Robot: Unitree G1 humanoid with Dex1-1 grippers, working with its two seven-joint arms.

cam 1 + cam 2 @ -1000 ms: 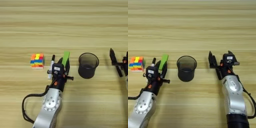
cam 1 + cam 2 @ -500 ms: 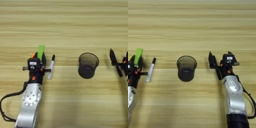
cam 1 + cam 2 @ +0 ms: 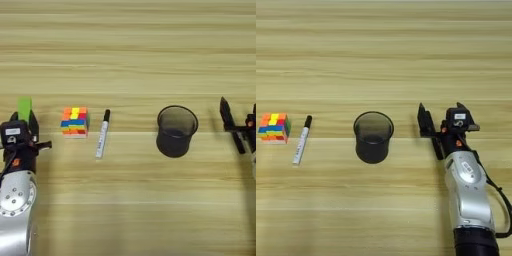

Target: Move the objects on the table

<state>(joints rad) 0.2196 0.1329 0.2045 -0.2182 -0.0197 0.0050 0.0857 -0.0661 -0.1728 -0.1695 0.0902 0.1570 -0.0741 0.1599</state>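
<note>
Landmark: black mesh cup [image 3: 176, 131], standing upright with its mouth up near the middle of the light-wood plank table [image 3: 130, 50]; every place below is given from it.
Cup handling: likely light, with thin stiff mesh walls that could dent under a hard squeeze; a pinch over the rim, one finger inside and one outside, looks the safest hold.
White marker with black cap [image 3: 102, 133]: lying flat to the cup's left, apart from it, cap end pointing away from the robot. Probably light, smooth and inclined to roll; take it across the middle of the barrel.
Small multicoloured puzzle cube [image 3: 74, 121]: just beyond the marker, further left of the cup, close to the marker but not touching. Rigid, flat-faced plastic, so opposite side faces should give a firm hold.
Flat green bar [image 3: 24, 108]: far left of the cup, sticking up past the left gripper [image 3: 20, 129], which appears closed around its lower end. Thin and stiff by the look, it could swivel in a two-finger pinch.
Right gripper [image 3: 442, 125]: on the cup's right, near it and not touching; its black fingers stand spread apart with nothing between them.
Black pen: none visible in either view.
</note>
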